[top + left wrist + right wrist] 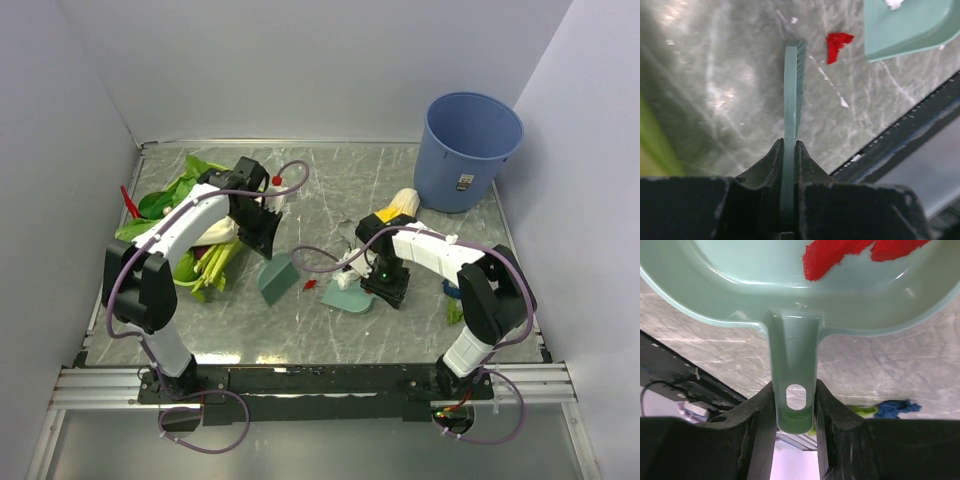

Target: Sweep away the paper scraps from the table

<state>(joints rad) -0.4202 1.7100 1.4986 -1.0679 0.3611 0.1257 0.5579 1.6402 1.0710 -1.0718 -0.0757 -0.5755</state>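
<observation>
Paper scraps [838, 44]: red one on counter [715, 75] betw. brush [791, 90] & dustpan [790, 300], more red in pan. L end effector [788, 149] clamped on brush, R end effector [795, 390] on dustpan handle.

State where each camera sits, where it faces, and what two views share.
Top external: above and behind the bases, facing down at the table; both arms show.
Left wrist: on the left arm, facing down the brush; left gripper clamps it.
Right wrist: facing along the handle of the dustpan; right gripper clamps it.
Shared: top and left wrist both show the loose red scrap.
</observation>
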